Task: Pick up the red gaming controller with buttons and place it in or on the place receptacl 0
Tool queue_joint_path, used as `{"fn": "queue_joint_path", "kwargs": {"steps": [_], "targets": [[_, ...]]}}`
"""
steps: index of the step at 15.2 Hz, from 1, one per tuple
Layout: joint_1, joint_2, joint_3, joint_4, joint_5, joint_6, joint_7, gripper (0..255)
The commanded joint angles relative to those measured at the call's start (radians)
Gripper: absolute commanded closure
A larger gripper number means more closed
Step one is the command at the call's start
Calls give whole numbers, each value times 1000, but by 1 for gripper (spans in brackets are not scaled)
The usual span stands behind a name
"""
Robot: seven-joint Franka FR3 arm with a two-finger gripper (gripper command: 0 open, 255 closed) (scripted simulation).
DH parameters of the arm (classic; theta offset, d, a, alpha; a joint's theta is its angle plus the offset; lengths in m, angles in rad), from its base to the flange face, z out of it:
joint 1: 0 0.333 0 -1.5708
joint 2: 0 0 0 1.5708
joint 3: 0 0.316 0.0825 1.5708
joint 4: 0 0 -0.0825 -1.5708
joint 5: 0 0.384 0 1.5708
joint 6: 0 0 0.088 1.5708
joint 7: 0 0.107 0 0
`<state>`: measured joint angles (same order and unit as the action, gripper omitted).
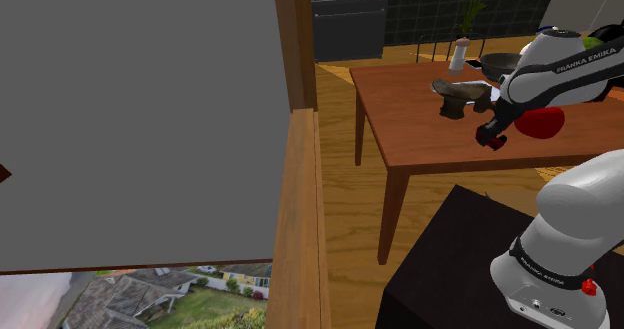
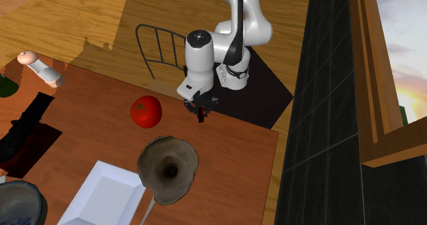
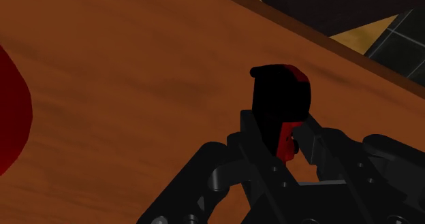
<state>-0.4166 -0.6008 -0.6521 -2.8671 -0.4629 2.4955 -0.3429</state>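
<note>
On the tabletop (image 2: 233, 159), a white tray (image 2: 102, 193) lies between 7 and 8 o'clock from me. A tomato (image 2: 146, 111) sits at 9 o'clock and a brownish bowl (image 2: 167, 167) at 7. My fingers (image 3: 320, 139) are closed tight around the red-and-black gaming controller (image 3: 279, 93), held over the tabletop near its stand-side edge.

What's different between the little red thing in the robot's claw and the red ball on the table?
The controller is red and black with a blocky shape; the tomato is round and almost all red. The controller is clasped between the fingers of the gripper; the tomato rests free on the table. The tomato looks clearly bigger. Both are red.
</note>
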Motion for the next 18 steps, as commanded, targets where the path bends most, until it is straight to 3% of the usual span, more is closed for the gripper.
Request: {"fn": "queue_joint_path", "kwargs": {"steps": [1, 18], "targets": [[-4, -30, 14, 10, 5, -40, 1, 255], [1, -189, 117, 152, 74, -339, 1, 255]]}}
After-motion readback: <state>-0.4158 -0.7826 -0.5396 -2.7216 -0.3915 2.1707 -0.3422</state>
